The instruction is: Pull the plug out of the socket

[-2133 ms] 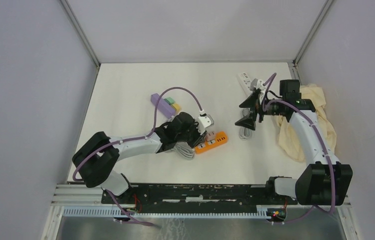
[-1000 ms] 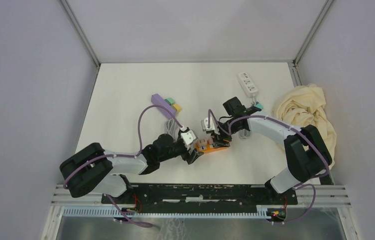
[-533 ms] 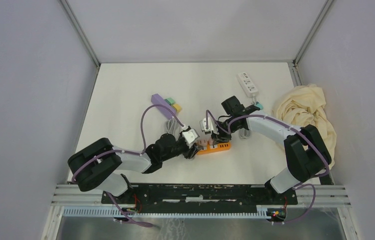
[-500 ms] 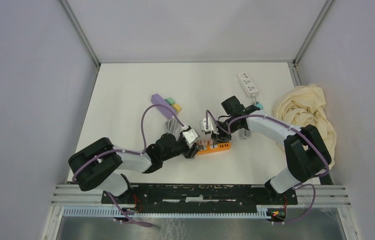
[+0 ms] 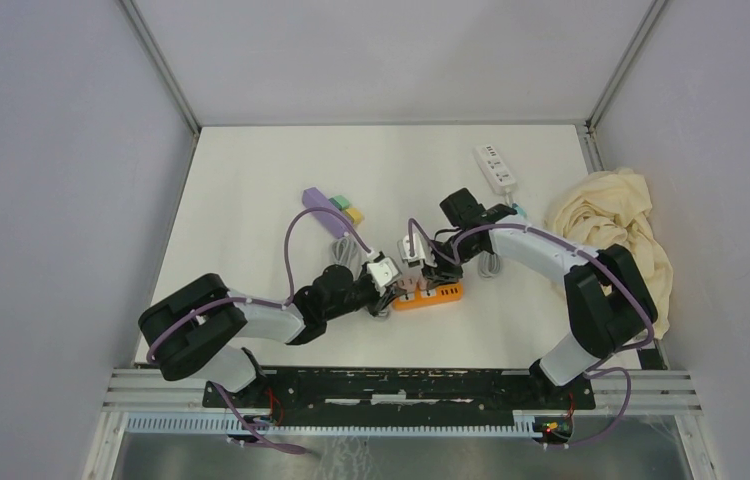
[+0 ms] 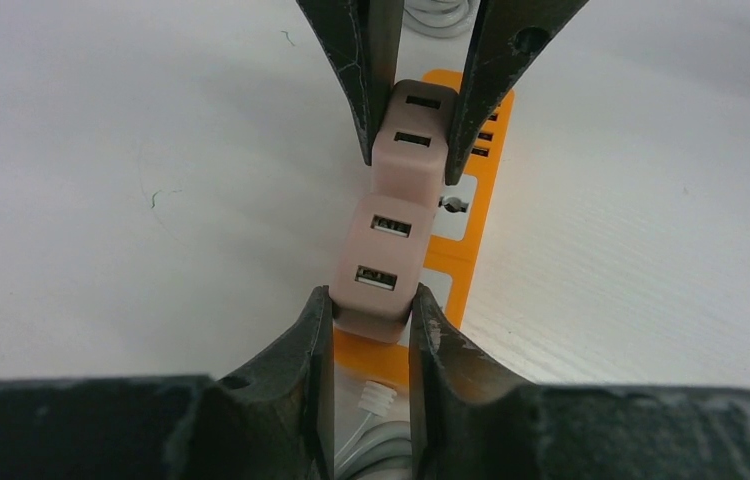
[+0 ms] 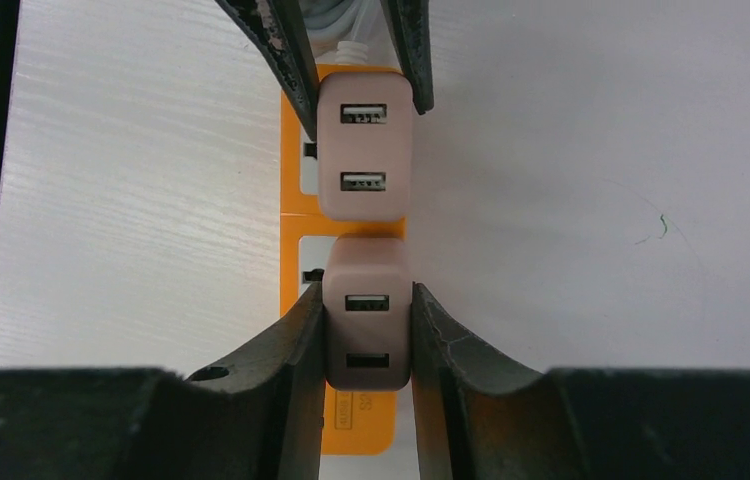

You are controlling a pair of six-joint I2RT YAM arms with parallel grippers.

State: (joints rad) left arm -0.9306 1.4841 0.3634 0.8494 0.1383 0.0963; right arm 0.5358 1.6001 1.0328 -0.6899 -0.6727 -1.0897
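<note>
Two plugs are sitting end to end in the orange power strip [image 6: 446,285], which is lying flat on the white table [image 6: 101,200]. The left gripper [image 6: 371,300] is pinching the first pink plug [image 6: 381,265] by its flanks. The right gripper [image 7: 364,300] is clamping the second pink plug [image 6: 411,140] likewise, probably so that one arm is bracing while the other is pulling upward.

Cream cloth [image 5: 613,226] (crumpled) near white power strip [image 5: 495,168]
</note>
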